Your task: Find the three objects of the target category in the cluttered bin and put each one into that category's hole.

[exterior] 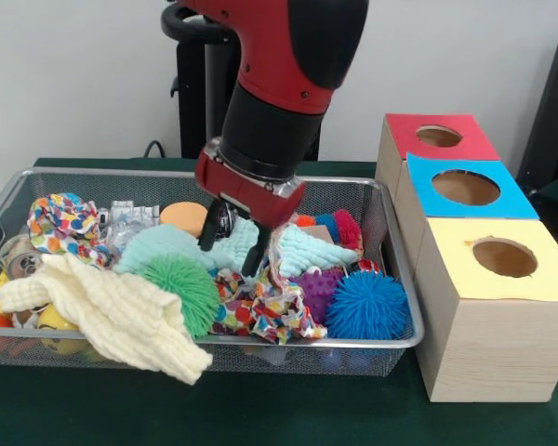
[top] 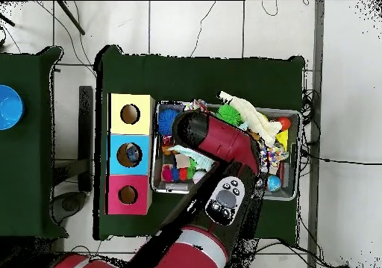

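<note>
In the front view, a wire mesh bin [exterior: 402, 279] fills the left and middle of the green table [exterior: 260, 409], packed nearly to its rim. At its left edge a cream knitted cloth [exterior: 112, 311] spills over the front rim and hangs outside the mesh. Behind it lie a multicoloured patterned cloth [exterior: 60, 218] and a metal tin [exterior: 20, 262], tight against the left wall. Just right of the cream cloth sits a green spiky ball [exterior: 181, 288], touching a mint fuzzy cloth [exterior: 172, 246].

Over the middle of the bin the red and black arm [exterior: 279, 84] comes down, and its gripper [exterior: 231, 243] reaches into the clutter with the two dark fingers [exterior: 208, 232] spread apart, one on each side of a fold of the mint cloth; whether they press it cannot be told. An orange disc [exterior: 184, 216] lies just behind the left finger.

Right of the gripper come a purple spiky ball [exterior: 318, 290] and a blue spiky ball [exterior: 367, 305], the blue one close against the front right corner.

Beside the bin's right wall, nearly touching it, stand three wooden boxes in a row: the yellow-topped box [exterior: 498, 269] nearest, the blue-topped box [exterior: 465, 186] behind it, the red-topped box [exterior: 437, 137] farthest, each with a round hole. The overhead view shows something dark blue inside the blue box's hole [top: 131, 154]. Bare table remains in front of the bin.
</note>
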You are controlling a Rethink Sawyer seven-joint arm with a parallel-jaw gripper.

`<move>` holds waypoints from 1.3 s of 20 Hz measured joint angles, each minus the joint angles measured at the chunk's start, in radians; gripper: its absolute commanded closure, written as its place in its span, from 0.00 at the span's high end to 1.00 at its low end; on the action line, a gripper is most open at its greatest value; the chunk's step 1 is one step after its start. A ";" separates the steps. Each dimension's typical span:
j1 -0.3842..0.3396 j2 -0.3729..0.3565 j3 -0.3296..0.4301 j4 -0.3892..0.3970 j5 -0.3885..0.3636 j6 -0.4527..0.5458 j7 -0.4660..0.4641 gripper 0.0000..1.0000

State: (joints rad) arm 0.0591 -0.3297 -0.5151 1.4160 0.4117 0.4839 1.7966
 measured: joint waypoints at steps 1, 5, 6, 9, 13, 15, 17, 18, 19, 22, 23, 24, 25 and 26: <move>-0.006 -0.015 0.000 0.005 0.000 0.001 0.000 1.00; -0.024 -0.059 0.000 0.023 0.000 0.004 0.000 1.00; -0.033 -0.075 0.000 0.031 0.000 0.004 0.000 1.00; -0.060 -0.112 0.000 0.050 -0.001 0.004 0.000 1.00; -0.108 -0.154 0.000 0.069 -0.016 0.004 0.000 1.00; -0.132 -0.168 0.001 0.079 -0.027 0.004 0.000 1.00; -0.170 -0.187 0.004 0.095 -0.052 0.004 0.000 1.00; -0.180 -0.190 0.006 0.100 -0.058 0.004 0.000 1.00; -0.186 -0.191 0.007 0.104 -0.063 0.004 0.000 1.00; -0.220 -0.197 0.020 0.123 -0.095 0.003 0.000 1.00; -0.225 -0.197 0.023 0.127 -0.100 0.002 0.000 1.00; -0.231 -0.197 0.030 0.133 -0.108 -0.002 0.000 1.00; -0.236 -0.197 0.036 0.140 -0.116 -0.006 0.000 1.00; -0.242 -0.197 0.042 0.146 -0.124 -0.009 0.000 1.00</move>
State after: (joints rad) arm -0.1826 -0.5270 -0.4731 1.5625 0.2882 0.4745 1.7966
